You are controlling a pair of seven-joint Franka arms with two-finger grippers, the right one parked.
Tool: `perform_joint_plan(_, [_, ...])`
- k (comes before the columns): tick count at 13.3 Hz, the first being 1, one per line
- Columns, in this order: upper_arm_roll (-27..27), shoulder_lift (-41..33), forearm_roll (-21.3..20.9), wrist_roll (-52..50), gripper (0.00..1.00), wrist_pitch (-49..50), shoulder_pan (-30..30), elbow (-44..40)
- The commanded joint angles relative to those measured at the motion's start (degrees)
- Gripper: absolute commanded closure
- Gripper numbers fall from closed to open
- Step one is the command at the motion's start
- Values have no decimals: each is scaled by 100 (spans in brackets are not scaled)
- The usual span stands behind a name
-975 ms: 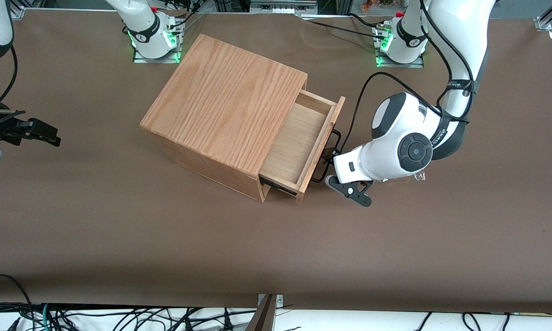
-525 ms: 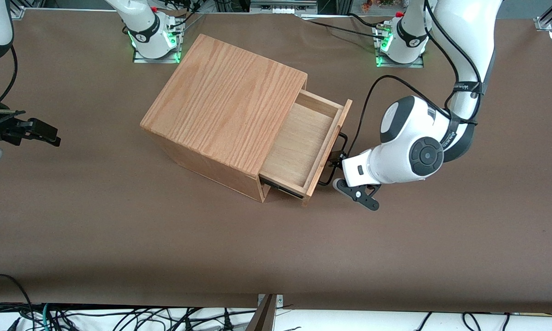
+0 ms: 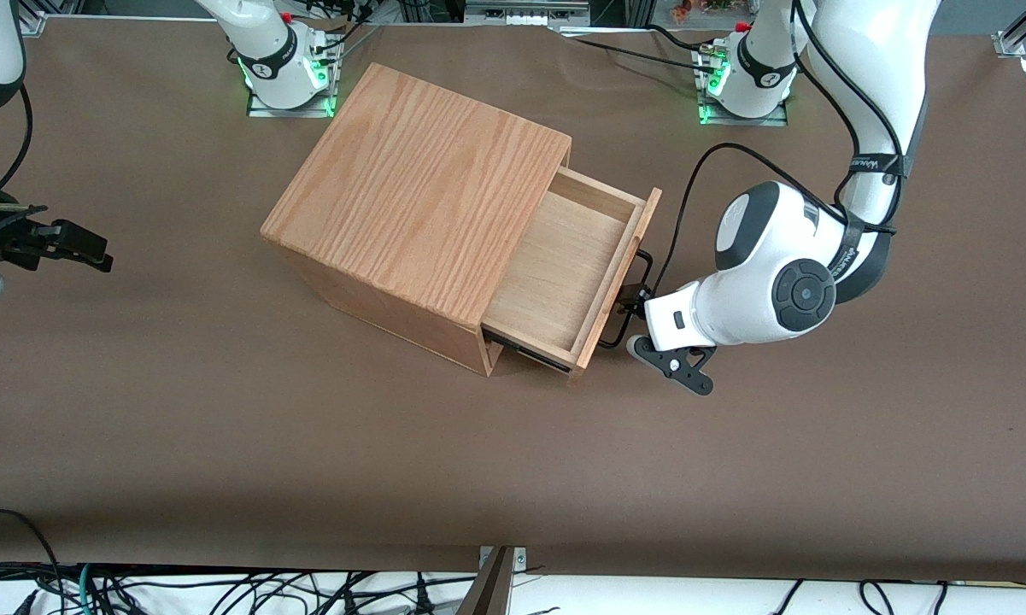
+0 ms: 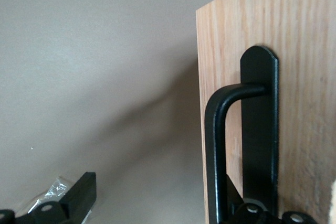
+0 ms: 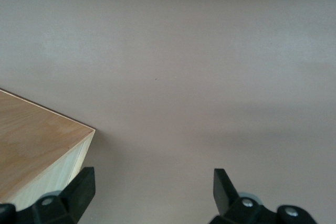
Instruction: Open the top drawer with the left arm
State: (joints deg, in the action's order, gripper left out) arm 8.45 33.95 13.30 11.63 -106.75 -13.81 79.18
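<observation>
The top drawer (image 3: pixel 572 273), centre-right of the frame on the worktop (image 3: pixel 222 427), was shown pulled well out, its handle (image 3: pixel 630 295) hooked by the left arm's (image 3: pixel 773 278) gripper (image 3: pixel 636 303), whose fingers were wide open.

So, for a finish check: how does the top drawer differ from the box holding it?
The top drawer is shallow, pale plywood inside; the box is large, with bold oak grain. The drawer carries a black handle, with the open claw at it; the box top is bare. Both are wood.
</observation>
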Motion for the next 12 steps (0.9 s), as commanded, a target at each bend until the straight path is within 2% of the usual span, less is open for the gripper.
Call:
perform_joint_plan(1, [-62, 6, -381, 279, 0, 31, 107, -69])
perform_joint_plan(7, [-36, -3, -372, 305, 0, 137, 151, -61])
perform_joint_plan(12, [8, -11, 58, 296, 0, 137, 124, -113])
